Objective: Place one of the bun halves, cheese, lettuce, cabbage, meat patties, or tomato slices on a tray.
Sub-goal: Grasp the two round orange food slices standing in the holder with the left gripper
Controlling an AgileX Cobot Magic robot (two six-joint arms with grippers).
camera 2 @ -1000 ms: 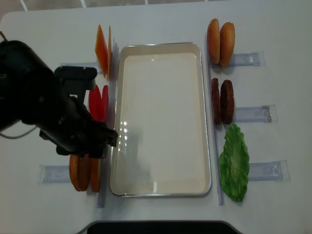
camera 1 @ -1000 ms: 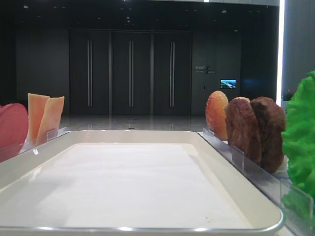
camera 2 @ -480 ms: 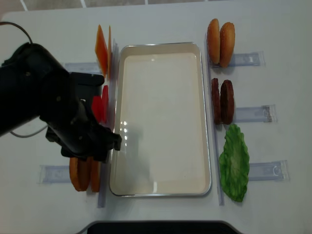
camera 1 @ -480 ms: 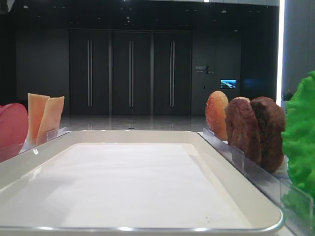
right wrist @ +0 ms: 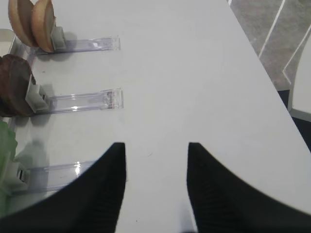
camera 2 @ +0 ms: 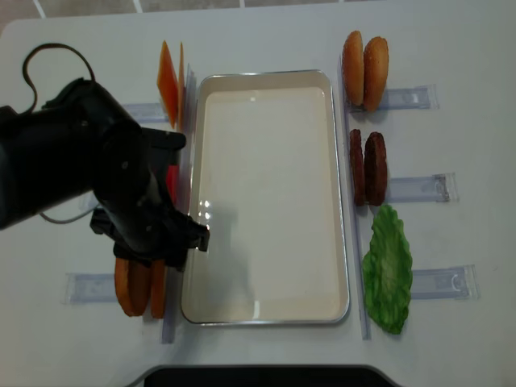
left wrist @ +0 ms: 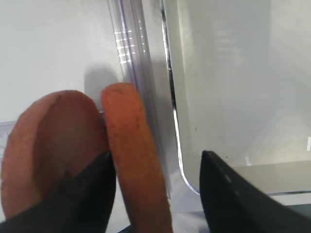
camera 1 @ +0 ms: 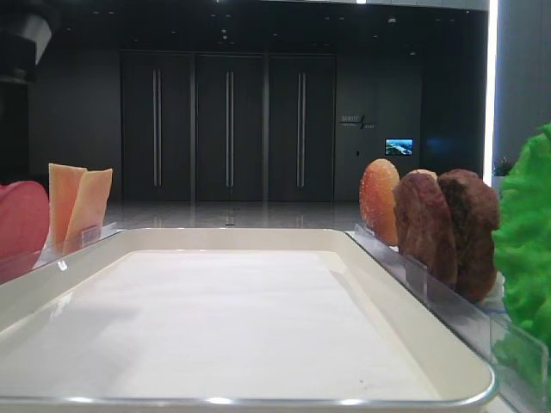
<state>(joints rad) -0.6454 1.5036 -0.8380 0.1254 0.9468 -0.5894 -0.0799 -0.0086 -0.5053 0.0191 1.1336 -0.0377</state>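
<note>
Left claw [left wrist: 158, 191] is seen spread wide, its 2 dark fingers straddling the inner of 2 bun halves [left wrist: 133, 150] without visible contact. That bun half stands on edge in a clear rack [left wrist: 133, 73] just beside the tray's [camera 2: 266, 316] near-left corner, so its long axis is upright and its flat faces are turned toward the fingers. A 2nd bun piece [left wrist: 53, 155] leans just outside the left finger. From above, the left arm [camera 2: 105, 189] is seen hanging over this pair [camera 2: 139, 286], with the tray immediately to the right of it.

Right claw [right wrist: 156, 189] is also spread, holding nothing, and is parked over bare tabletop [right wrist: 194, 73] well apart from the racks with the other buns [right wrist: 31, 22], the meat patties [right wrist: 14, 85] and the lettuce [right wrist: 6, 141].

By judgement, the left arm is far nearer. Only a closing of the fingers across the bun's thin width is called for, followed by a lift and a short carry rightward over the rim.
</note>
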